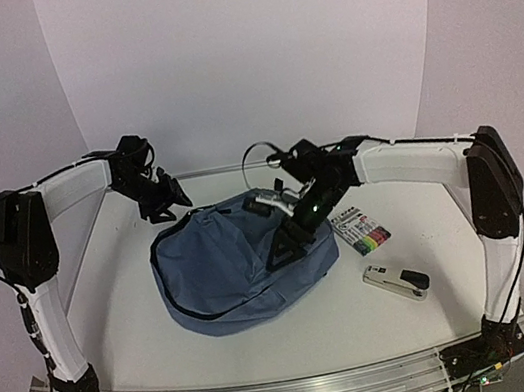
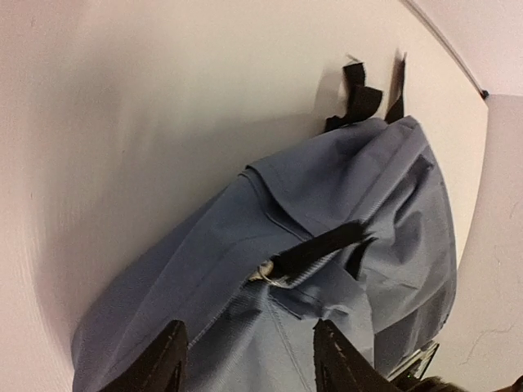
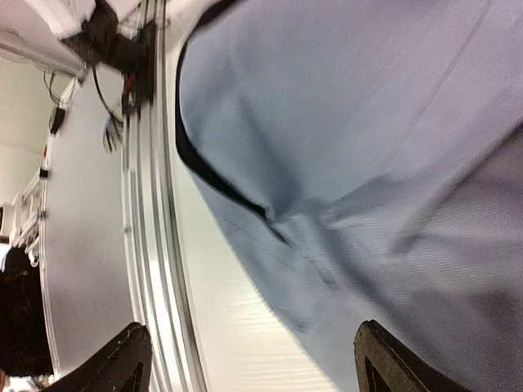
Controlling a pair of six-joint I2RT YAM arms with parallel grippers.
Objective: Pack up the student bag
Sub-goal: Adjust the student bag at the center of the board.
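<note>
Backpack (image 1: 219, 269), soft slate-blue fabric with black straps, is lying mid-table. Right gripper (image 3: 253, 367) is hovering over it, jaws apart and empty. Left gripper (image 2: 249, 363), likewise gaping, is hanging at its far edge. Advisable: holding the mouth wide before fetching flat coloured-marker pack (image 1: 360, 229) and grey stapler (image 1: 397, 281).

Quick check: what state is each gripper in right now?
Left gripper: open, holding nothing, fingers spread above the student bag.
Right gripper: open, holding nothing, also over the bag.

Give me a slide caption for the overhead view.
Left gripper and right gripper, both open, at the slate-blue backpack; marker pack and stapler alongside.
</note>
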